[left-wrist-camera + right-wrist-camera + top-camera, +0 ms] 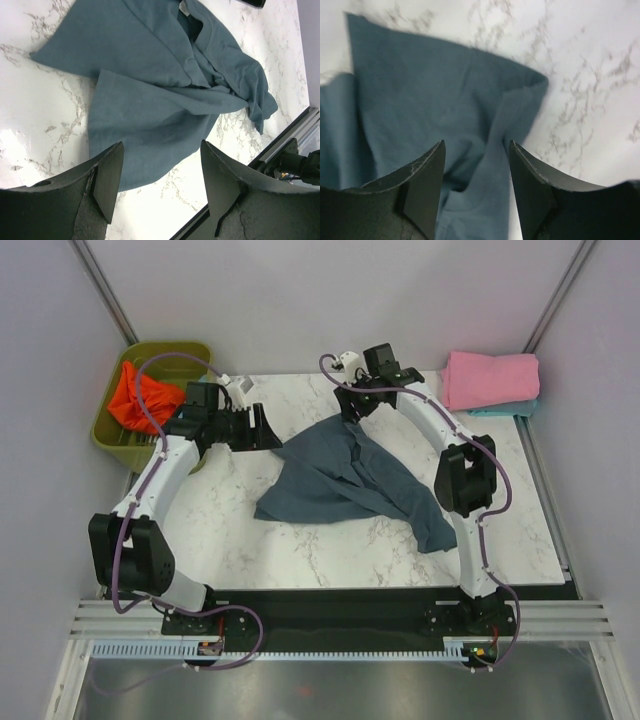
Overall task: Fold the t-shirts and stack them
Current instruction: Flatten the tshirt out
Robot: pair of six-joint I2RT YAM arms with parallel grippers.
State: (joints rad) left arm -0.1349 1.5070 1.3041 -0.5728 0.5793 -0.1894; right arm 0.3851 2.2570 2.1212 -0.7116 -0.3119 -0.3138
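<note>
A dark slate blue-grey t-shirt (345, 480) lies crumpled in the middle of the marble table (300, 550). My left gripper (264, 430) is open and empty just left of the shirt's far left corner; in the left wrist view (161, 145) the shirt (155, 80) spreads out beyond its jaws. My right gripper (350, 412) is open right over the shirt's far edge; in the right wrist view (476, 145) a ridge of the cloth (420, 100) runs between the spread fingers. A folded pink t-shirt (490, 378) lies on a teal one (508, 410) at the far right. An orange-red t-shirt (140, 400) is in the bin.
The olive-green plastic bin (165, 350) stands off the table's far left corner, behind my left arm. Grey walls close in both sides. The table's near edge meets a black strip and a metal rail (340, 625).
</note>
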